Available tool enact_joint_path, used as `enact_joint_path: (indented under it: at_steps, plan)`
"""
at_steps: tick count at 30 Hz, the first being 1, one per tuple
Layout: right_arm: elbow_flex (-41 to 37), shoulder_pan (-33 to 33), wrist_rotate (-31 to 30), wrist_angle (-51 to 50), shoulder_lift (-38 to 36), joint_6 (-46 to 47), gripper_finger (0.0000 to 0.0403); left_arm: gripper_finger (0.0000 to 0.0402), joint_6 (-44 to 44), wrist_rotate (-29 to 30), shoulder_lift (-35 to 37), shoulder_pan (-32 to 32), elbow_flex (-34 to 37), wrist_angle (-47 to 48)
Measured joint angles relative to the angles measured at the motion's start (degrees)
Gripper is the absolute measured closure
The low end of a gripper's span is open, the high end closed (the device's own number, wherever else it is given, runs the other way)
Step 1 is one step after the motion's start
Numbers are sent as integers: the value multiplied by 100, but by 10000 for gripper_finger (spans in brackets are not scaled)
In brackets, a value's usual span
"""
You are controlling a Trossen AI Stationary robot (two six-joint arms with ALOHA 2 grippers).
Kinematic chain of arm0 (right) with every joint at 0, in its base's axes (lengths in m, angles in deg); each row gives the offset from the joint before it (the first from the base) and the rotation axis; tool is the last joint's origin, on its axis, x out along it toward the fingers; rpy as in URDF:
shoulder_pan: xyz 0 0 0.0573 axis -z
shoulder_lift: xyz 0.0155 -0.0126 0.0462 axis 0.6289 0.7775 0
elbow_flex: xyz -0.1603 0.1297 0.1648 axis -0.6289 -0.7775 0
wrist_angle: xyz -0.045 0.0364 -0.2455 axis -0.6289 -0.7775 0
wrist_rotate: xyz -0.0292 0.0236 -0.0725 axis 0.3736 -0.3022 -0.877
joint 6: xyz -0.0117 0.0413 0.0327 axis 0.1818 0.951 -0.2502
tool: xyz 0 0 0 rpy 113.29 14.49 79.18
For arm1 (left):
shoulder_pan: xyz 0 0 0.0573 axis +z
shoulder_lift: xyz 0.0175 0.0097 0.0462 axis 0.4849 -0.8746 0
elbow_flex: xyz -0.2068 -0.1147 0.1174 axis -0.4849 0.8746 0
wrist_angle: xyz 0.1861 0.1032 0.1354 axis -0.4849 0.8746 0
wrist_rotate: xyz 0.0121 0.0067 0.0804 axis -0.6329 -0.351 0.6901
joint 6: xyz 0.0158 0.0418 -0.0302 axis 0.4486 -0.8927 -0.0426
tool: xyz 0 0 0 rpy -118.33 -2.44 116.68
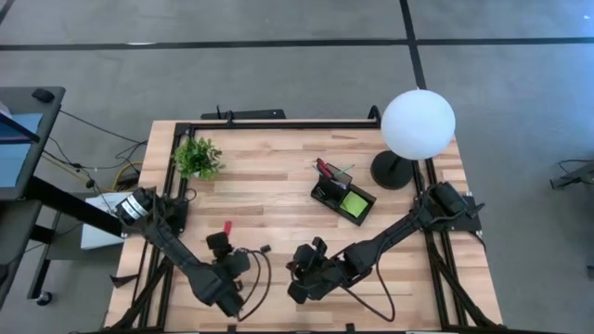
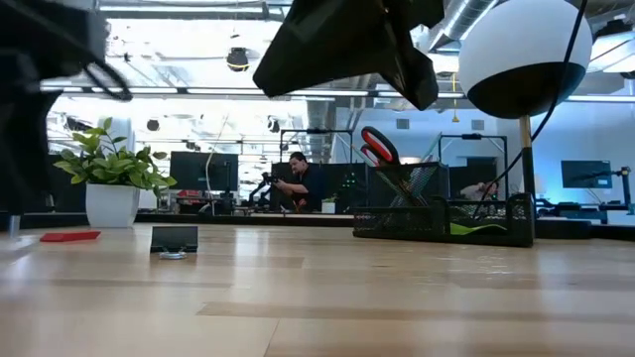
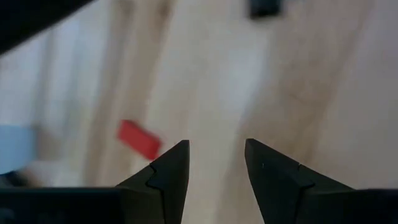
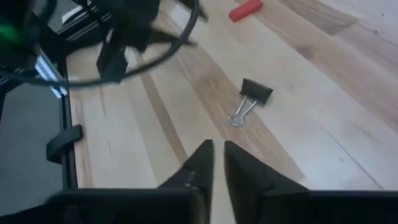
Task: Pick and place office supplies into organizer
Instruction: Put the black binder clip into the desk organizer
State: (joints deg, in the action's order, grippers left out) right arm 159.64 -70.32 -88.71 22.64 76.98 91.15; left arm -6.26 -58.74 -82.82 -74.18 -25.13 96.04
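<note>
A small red block [image 1: 227,226] lies flat on the wooden table near the left; it also shows in the left wrist view [image 3: 140,138]. My left gripper [image 1: 223,241] hovers just on its near side, open [image 3: 216,155], with nothing between the fingers. A black binder clip [image 4: 252,99] lies on the table [image 1: 264,249] between the two arms. My right gripper [image 1: 297,271] hangs to its right, shut [image 4: 217,144] on nothing. The black organizer [image 1: 343,195] holds red-handled scissors [image 2: 379,147] and a lime-green pad [image 1: 355,205].
A potted plant [image 1: 198,158] stands at the far left of the table. A white globe lamp [image 1: 418,123] on a black base stands at the far right, beside the organizer. Bare wood lies between the arms and the organizer. People sit in the room behind [image 2: 298,183].
</note>
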Motion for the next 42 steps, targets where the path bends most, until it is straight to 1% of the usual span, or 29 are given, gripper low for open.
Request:
enact_joint_path:
  at_steps: [1,3,7,9,12,16,19,22,24,26,30,36,38,42]
  plan:
    - [0,13,-2,27,0,-2,387,249,-22,-21,0,-43,114,-223]
    - [0,49,-2,60,0,-2,397,249,-39,85,0,-79,349,-736]
    - [0,141,-2,135,0,0,389,260,-212,543,0,11,681,-1597]
    - [0,179,-2,156,0,1,390,276,-342,753,0,100,735,-1728]
    - [0,224,1,152,0,-1,397,308,-646,868,0,225,753,-1807]
    - [0,225,1,145,0,-37,401,347,-989,832,0,368,753,-1866]
    - [0,221,1,143,0,-45,399,367,-1288,654,0,474,753,-1861]
    - [0,214,1,143,0,-45,401,384,-1251,649,0,582,753,-1942]
    - [0,214,3,143,0,-48,402,395,-1199,649,0,647,753,-2229]
    - [0,214,1,143,0,-46,401,399,-1219,618,0,703,753,-2656]
    - [0,204,3,141,0,-47,401,400,-1617,613,-48,800,749,-3580]
    - [0,111,-42,141,-1,-50,402,401,-1692,729,-57,996,749,-3842]
    - [0,85,-39,141,-2,-52,402,401,-1755,668,-57,1049,749,-4109]
    - [4,57,-31,148,-4,-151,402,401,-2169,548,-57,1103,751,-4771]
